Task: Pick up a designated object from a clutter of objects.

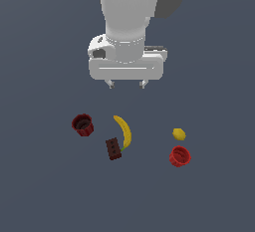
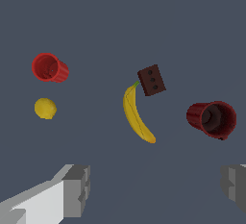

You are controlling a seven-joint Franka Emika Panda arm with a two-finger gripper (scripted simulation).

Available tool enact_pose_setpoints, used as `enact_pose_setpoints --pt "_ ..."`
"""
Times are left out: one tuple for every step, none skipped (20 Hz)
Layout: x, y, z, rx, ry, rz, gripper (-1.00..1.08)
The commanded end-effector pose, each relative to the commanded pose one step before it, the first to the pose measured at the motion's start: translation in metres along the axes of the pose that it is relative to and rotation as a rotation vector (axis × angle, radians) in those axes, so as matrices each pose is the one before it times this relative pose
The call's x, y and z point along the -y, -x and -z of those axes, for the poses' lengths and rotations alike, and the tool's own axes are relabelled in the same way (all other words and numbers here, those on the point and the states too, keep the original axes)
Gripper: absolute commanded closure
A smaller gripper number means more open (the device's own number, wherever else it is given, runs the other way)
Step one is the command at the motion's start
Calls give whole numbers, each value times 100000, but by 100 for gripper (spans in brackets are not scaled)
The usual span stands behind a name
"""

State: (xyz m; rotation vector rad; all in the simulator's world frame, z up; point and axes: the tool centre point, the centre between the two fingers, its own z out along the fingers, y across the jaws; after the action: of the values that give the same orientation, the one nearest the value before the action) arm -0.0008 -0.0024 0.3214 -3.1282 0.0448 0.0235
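Note:
The small yellow lemon (image 1: 179, 134) lies on the dark floor toward the exterior view's right, just behind the bright red cup (image 1: 180, 156). It also shows in the wrist view (image 2: 45, 108), next to the bright red cup (image 2: 49, 68). My gripper (image 1: 126, 83) hangs high above the clutter, open and empty, its fingers (image 2: 77, 189) wide apart. It is well to the left of the lemon in the exterior view, roughly over the banana (image 1: 124, 132).
A long yellow banana (image 2: 137, 115) lies in the middle with a brown block (image 1: 113, 149) at its end. A dark red cup (image 1: 82, 125) stands upright toward the exterior view's left; it also shows in the wrist view (image 2: 212, 118).

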Motion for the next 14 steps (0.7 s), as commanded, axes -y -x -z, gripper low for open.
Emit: enact_pose_setpoints --pt "-1 0 0 0 0 0 -92" --pt "37 -3 25 -51 31 158 -92" --pt "126 -5 78 -161 92 497 -92" --pt "201 -11 126 -262 151 808 -92" --pt "282 -16 177 -367 213 1129 -92" --pt "363 -24 226 -471 277 1446 -92" --pt "370 -29 228 -478 284 1460 -92" --pt "293 -28 177 -376 226 1142 -92" --pt "218 -24 126 -274 165 824 -92" --pt "135 -18 73 -166 100 494 -92" --pt "50 -9 20 -55 33 156 -92" --pt "-48 4 -29 60 -36 -182 -92" --pt "-75 18 -21 78 -46 -210 -92" --pt "-18 21 22 0 0 0 -92"
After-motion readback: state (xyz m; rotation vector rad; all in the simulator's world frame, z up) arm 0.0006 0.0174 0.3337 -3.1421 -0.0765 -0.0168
